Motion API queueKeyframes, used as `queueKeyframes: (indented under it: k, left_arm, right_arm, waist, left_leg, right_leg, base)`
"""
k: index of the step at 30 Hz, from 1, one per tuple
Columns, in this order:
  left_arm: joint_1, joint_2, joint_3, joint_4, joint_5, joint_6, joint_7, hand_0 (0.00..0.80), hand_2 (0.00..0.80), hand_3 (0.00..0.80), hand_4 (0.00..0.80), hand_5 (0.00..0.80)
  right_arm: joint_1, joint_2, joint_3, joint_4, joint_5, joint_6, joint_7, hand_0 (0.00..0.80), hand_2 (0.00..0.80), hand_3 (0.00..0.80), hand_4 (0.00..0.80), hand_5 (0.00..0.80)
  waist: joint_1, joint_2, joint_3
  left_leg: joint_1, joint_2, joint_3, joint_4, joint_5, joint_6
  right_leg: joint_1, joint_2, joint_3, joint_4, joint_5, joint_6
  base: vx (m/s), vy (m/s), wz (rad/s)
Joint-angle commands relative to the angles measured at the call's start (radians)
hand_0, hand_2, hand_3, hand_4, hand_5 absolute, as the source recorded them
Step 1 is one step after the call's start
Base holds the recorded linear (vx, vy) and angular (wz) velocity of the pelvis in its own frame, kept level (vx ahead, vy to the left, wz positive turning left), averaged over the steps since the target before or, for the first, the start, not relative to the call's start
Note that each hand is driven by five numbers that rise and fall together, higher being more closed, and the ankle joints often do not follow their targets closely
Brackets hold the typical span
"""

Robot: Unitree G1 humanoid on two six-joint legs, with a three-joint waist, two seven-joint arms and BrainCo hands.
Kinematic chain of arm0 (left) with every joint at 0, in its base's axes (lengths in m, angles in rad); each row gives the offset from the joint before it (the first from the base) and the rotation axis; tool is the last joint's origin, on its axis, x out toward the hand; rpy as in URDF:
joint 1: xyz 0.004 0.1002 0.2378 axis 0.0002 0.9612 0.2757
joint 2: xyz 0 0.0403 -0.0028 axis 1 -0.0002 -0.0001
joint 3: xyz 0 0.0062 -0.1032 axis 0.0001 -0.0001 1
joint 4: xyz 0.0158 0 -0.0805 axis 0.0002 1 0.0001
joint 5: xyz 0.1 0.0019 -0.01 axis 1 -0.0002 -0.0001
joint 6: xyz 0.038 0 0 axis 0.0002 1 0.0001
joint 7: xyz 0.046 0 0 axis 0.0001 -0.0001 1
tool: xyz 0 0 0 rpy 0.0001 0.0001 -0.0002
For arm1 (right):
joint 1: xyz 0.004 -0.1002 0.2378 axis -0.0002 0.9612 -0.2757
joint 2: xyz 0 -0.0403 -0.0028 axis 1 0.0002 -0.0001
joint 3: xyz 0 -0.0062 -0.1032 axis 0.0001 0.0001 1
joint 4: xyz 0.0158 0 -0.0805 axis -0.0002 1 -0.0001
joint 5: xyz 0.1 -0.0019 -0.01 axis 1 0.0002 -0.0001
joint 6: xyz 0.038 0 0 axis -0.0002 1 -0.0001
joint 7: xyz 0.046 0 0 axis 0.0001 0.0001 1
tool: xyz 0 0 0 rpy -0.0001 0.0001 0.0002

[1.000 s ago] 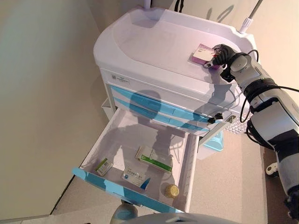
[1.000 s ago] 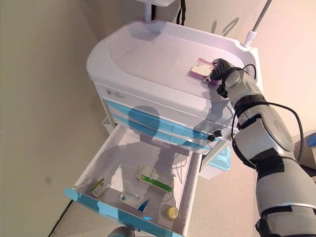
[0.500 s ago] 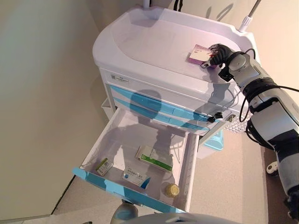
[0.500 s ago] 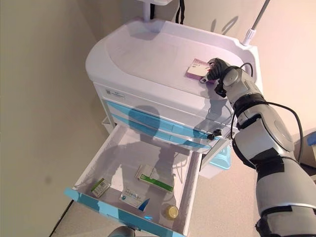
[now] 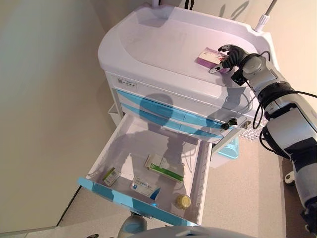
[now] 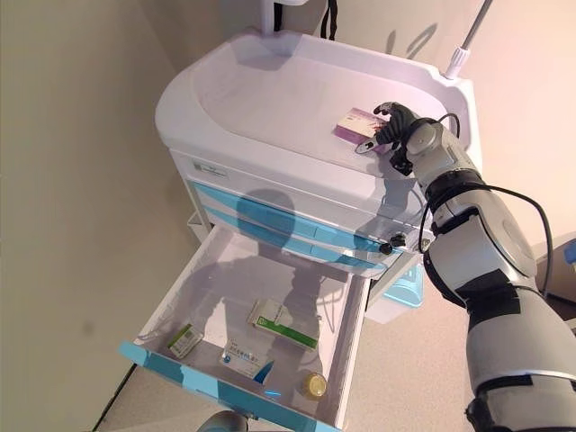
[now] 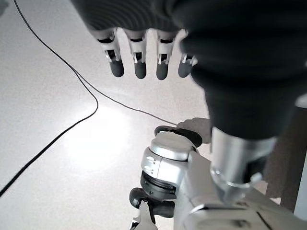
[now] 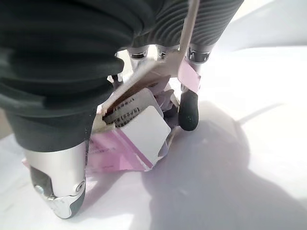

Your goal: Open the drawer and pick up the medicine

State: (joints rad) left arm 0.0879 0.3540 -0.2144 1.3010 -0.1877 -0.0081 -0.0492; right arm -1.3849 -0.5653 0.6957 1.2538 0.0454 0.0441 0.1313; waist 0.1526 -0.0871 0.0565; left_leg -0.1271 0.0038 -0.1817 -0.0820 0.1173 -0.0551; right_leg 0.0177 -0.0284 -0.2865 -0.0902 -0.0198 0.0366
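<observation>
Since a second ago my right hand [image 5: 233, 55] has slid the pink medicine box [image 5: 210, 56] a little to the left along the top of the white cart [image 5: 163, 44], and the box now lies flatter. From my remote seat I see the hand resting at the box's right end, on the cart's right side. Its wrist view shows the fingers [image 8: 188, 111] and thumb [image 8: 57, 191] spread open around the box [image 8: 129, 139], one dark fingertip near its white corner, so the hand is not clamped on the medicine.

Below, the lowest drawer [image 5: 109, 191] with its blue front stands pulled fully out toward me. Inside lie a green-and-white carton [image 5: 164, 168] near the middle, a small green box [image 5: 111, 176] at the left, a white-and-blue box [image 5: 142, 187] against the front wall, and a yellow-capped bottle [image 5: 183, 201] in the right front corner. Two more blue-fronted drawers [image 5: 163, 116] above it are closed.

My left hand [image 7: 144, 62] shows only in its own wrist view, hanging over the pale floor [image 7: 57, 120] with its fingers straight, slightly apart and holding nothing
</observation>
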Motion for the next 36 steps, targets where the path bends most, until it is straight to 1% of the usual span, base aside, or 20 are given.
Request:
queueKeyframes:
  k: [1,2,8,10,12,14,16,17,18,20,21,23,25,26,29,30,31,32,34,36]
  left_arm:
    - [-0.050,0.022,-0.006,0.038,0.005,-0.003,0.007,0.000,0.000,0.000,0.000,0.000]
    - [-0.050,0.022,-0.006,0.039,0.005,-0.003,0.007,0.000,0.000,0.000,0.000,0.000]
    - [-0.060,0.015,0.010,0.053,-0.004,-0.011,0.014,0.000,0.000,0.000,0.000,0.000]
    - [-0.061,0.007,0.020,0.058,0.000,-0.014,0.012,0.000,0.000,0.000,0.000,0.000]
    - [-0.058,0.005,0.023,0.059,0.002,-0.016,0.012,0.000,0.000,0.000,0.000,0.000]
    - [-0.048,-0.010,0.027,0.056,0.021,-0.024,0.012,0.000,0.000,0.000,0.000,0.000]
    - [-0.045,-0.011,0.027,0.055,0.026,-0.024,0.011,0.000,0.000,0.000,0.000,0.000]
    - [-0.044,-0.022,0.029,0.051,0.037,-0.024,0.011,0.000,0.000,0.000,0.000,0.000]
    - [-0.044,-0.022,0.029,0.051,0.037,-0.024,0.011,0.000,0.000,0.000,0.000,0.000]
    - [-0.036,-0.036,0.033,0.045,0.053,-0.026,0.016,0.000,0.000,0.000,0.000,0.000]
    - [-0.035,-0.033,0.031,0.045,0.053,-0.026,0.016,0.000,0.000,0.000,0.000,0.000]
    - [-0.035,-0.047,0.033,0.041,0.065,-0.025,0.022,0.000,0.000,0.000,0.000,0.000]
    - [-0.038,-0.066,0.033,0.034,0.082,-0.018,0.040,0.000,0.000,0.000,0.000,0.000]
    - [-0.036,-0.063,0.031,0.035,0.082,-0.018,0.040,0.000,0.000,0.000,0.000,0.000]
    - [-0.048,-0.101,0.040,0.025,0.112,-0.005,0.068,0.000,0.000,0.000,0.000,0.000]
    - [-0.046,-0.099,0.039,0.025,0.112,-0.005,0.068,0.000,0.000,0.000,0.000,0.000]
    - [-0.055,-0.109,0.056,0.022,0.124,-0.003,0.074,0.000,0.000,0.000,0.000,0.000]
    - [-0.053,-0.108,0.053,0.022,0.124,-0.003,0.074,0.000,0.000,0.000,0.000,0.000]
    - [-0.061,-0.117,0.070,0.022,0.142,-0.003,0.080,0.000,0.000,0.000,0.000,0.000]
    - [-0.083,-0.125,0.088,0.019,0.161,-0.004,0.075,0.000,0.000,0.000,0.000,0.000]
  right_arm:
    - [-0.054,-0.051,0.021,-0.079,0.089,-0.054,-0.075,0.000,0.000,0.000,0.000,0.000]
    - [-0.054,-0.051,0.021,-0.080,0.090,-0.054,-0.076,0.000,0.000,0.000,0.000,0.000]
    - [-0.063,-0.164,-0.037,-0.347,0.311,-0.107,-0.119,0.000,0.000,0.000,0.000,0.000]
    - [-0.022,-0.228,-0.104,-0.465,0.434,-0.150,-0.147,0.000,0.000,0.000,0.000,0.000]
    - [0.003,-0.252,-0.133,-0.518,0.464,-0.167,-0.152,0.000,0.000,0.000,0.000,0.000]
    - [0.094,-0.316,-0.241,-0.609,0.584,-0.224,-0.170,0.000,0.000,0.000,0.000,0.000]
    - [0.124,-0.330,-0.260,-0.632,0.596,-0.230,-0.169,0.000,0.000,0.000,0.000,0.000]
    - [0.190,-0.353,-0.326,-0.676,0.654,-0.254,-0.176,0.000,0.000,0.000,0.000,0.000]
    - [0.190,-0.353,-0.326,-0.676,0.654,-0.254,-0.176,0.000,0.000,0.000,0.000,0.000]
    - [0.301,-0.368,-0.432,-0.730,0.727,-0.288,-0.190,0.000,0.000,0.000,0.000,0.000]
    - [0.310,-0.368,-0.438,-0.734,0.726,-0.287,-0.191,0.000,0.000,0.000,0.000,0.000]
    - [0.400,-0.347,-0.534,-0.755,0.761,-0.320,-0.225,0.000,0.000,0.000,0.000,0.000]
    - [0.563,-0.269,-0.673,-0.797,0.783,-0.345,-0.279,0.000,0.000,0.000,0.000,0.000]
    - [0.571,-0.267,-0.678,-0.802,0.781,-0.344,-0.280,0.000,0.000,0.000,0.000,0.000]
    - [0.829,-0.114,-0.819,-0.936,0.671,-0.355,-0.345,0.000,0.000,0.000,0.000,0.000]
    - [0.835,-0.111,-0.823,-0.942,0.668,-0.353,-0.347,0.000,0.000,0.000,0.000,0.000]
    - [0.965,-0.075,-0.868,-0.975,0.592,-0.330,-0.355,0.000,0.000,0.000,0.000,0.000]
    - [0.971,-0.073,-0.871,-0.979,0.590,-0.328,-0.356,0.000,0.000,0.000,0.000,0.000]
    - [1.104,-0.020,-0.917,-0.983,0.506,-0.300,-0.355,0.000,0.000,0.000,0.000,0.000]
    - [1.298,0.079,-0.944,-0.905,0.389,-0.262,-0.341,0.000,0.000,0.000,0.000,0.000]
  waist:
    - [-0.001,-0.047,0.012]
    - [-0.001,-0.047,0.012]
    - [-0.045,-0.042,-0.005]
    - [-0.071,-0.031,-0.012]
    - [-0.075,-0.028,-0.015]
    - [-0.098,-0.013,-0.024]
    - [-0.099,-0.012,-0.027]
    - [-0.112,0.000,-0.031]
    - [-0.112,0.000,-0.031]
    - [-0.126,0.014,-0.036]
    - [-0.123,0.012,-0.037]
    - [-0.134,0.027,-0.039]
    - [-0.147,0.043,-0.039]
    - [-0.145,0.042,-0.042]
    - [-0.165,0.064,-0.039]
    - [-0.163,0.062,-0.041]
    - [-0.176,0.068,-0.038]
    - [-0.173,0.068,-0.040]
    - [-0.188,0.072,-0.032]
    - [-0.211,0.073,-0.019]
  left_leg:
    - [0.066,-0.050,0.013,0.021,-0.081,0.035]
    - [0.066,-0.050,0.013,0.021,-0.081,0.035]
    - [0.091,-0.044,0.041,0.013,-0.091,0.036]
    - [0.105,-0.042,0.064,0.011,-0.098,0.040]
    - [0.110,-0.040,0.072,0.010,-0.101,0.041]
    - [0.122,-0.040,0.094,0.007,-0.109,0.046]
    - [0.127,-0.039,0.102,0.006,-0.111,0.047]
    - [0.133,-0.042,0.115,0.006,-0.116,0.050]
    - [0.133,-0.042,0.115,0.006,-0.116,0.050]
    - [0.144,-0.044,0.133,0.006,-0.124,0.056]
    - [0.145,-0.044,0.134,0.006,-0.124,0.056]
    - [0.154,-0.047,0.146,0.005,-0.131,0.060]
    - [0.157,-0.052,0.166,0.008,-0.131,0.068]
    - [0.163,-0.051,0.166,0.005,-0.138,0.068]
    - [0.161,-0.056,0.187,0.009,-0.137,0.077]
    - [0.160,-0.056,0.187,0.009,-0.137,0.077]
    - [0.160,-0.057,0.197,0.008,-0.138,0.080]
    - [0.169,-0.056,0.197,0.005,-0.147,0.080]
    - [0.169,-0.057,0.208,0.005,-0.148,0.084]
    - [0.169,-0.059,0.209,0.005,-0.150,0.091]
  right_leg:
    - [-0.029,-0.042,0.004,0.063,0.046,0.063]
    - [-0.029,-0.042,0.005,0.063,0.046,0.063]
    - [-0.023,-0.044,0.030,0.067,0.046,0.064]
    - [-0.022,-0.044,0.051,0.069,0.047,0.067]
    - [-0.021,-0.043,0.060,0.068,0.047,0.067]
    - [-0.020,-0.044,0.080,0.066,0.049,0.072]
    - [-0.020,-0.044,0.088,0.065,0.050,0.072]
    - [-0.020,-0.045,0.100,0.064,0.052,0.075]
    - [-0.020,-0.045,0.100,0.064,0.052,0.075]
    - [-0.018,-0.048,0.119,0.063,0.054,0.078]
    - [-0.017,-0.048,0.120,0.063,0.054,0.078]
    - [-0.016,-0.050,0.136,0.065,0.055,0.081]
    - [-0.021,-0.054,0.155,0.066,0.065,0.084]
    - [-0.016,-0.052,0.156,0.064,0.058,0.085]
    - [-0.031,-0.058,0.181,0.069,0.070,0.087]
    - [-0.032,-0.058,0.182,0.069,0.070,0.087]
    - [-0.037,-0.060,0.192,0.069,0.073,0.089]
    - [-0.030,-0.058,0.193,0.067,0.065,0.090]
    - [-0.039,-0.058,0.205,0.072,0.066,0.091]
    - [-0.046,-0.059,0.211,0.085,0.063,0.090]
  base:
    - [0.000,0.000,0.00]
    - [0.000,0.000,0.00]
    - [0.002,0.009,-0.02]
    - [-0.001,0.041,-0.11]
    - [0.007,0.028,-0.21]
    - [0.006,0.040,-0.34]
    - [0.006,0.032,-0.26]
    - [0.005,0.027,-0.22]
    - [0.010,0.051,-0.35]
    - [0.005,0.041,-0.30]
    - [0.001,0.036,-0.19]
    - [0.004,0.058,-0.25]
    - [-0.018,0.068,-0.26]
    - [-0.050,0.053,-0.19]
    - [-0.036,0.053,-0.24]
    - [-0.018,0.045,-0.20]
    - [0.023,0.031,-0.17]
    - [-0.025,0.047,-0.15]
    - [-0.005,0.029,-0.12]
    - [0.007,0.020,-0.20]
